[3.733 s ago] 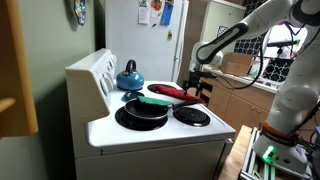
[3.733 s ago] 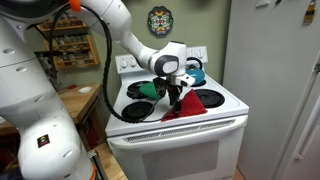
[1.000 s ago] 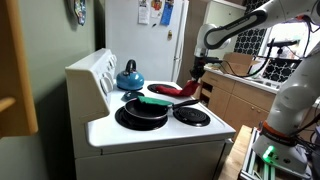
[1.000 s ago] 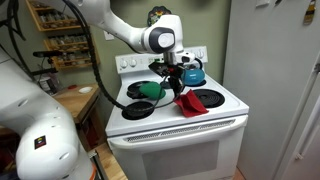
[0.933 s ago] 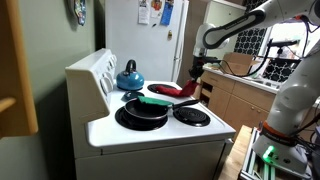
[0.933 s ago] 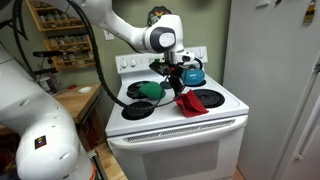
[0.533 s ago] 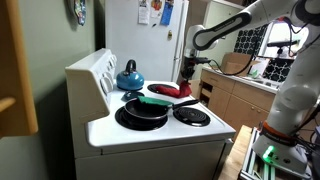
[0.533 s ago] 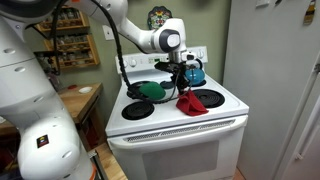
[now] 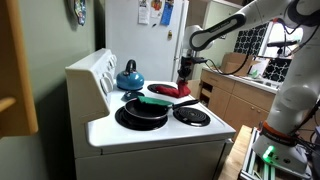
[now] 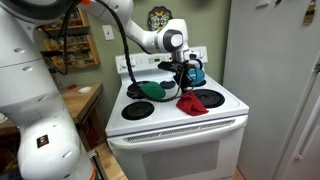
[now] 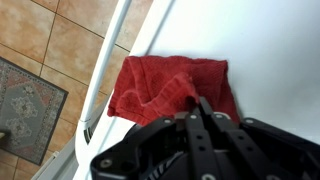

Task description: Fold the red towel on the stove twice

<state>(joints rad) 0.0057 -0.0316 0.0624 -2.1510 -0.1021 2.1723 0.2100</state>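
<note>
1. On the stove [image 9: 150, 135], at the left, a blue kettle [image 9: 129, 75] stands near the back panel.
2. In front of it, a black pan [image 9: 140, 113] carries something green.
3. Further right, the red towel [image 9: 168, 90] lies rumpled on the stove top, close to its edge.
4. Just above it hangs the gripper [image 9: 184, 80], its jaws pressed together and, as it seems, pinching a raised fold of the towel.

From mid-range, I saw the stove [image 9: 105, 130] across a side edge and the stove [image 10: 180, 122] over its front edge, both exterior views sharing its top; my wrist view looked down closely.
</note>
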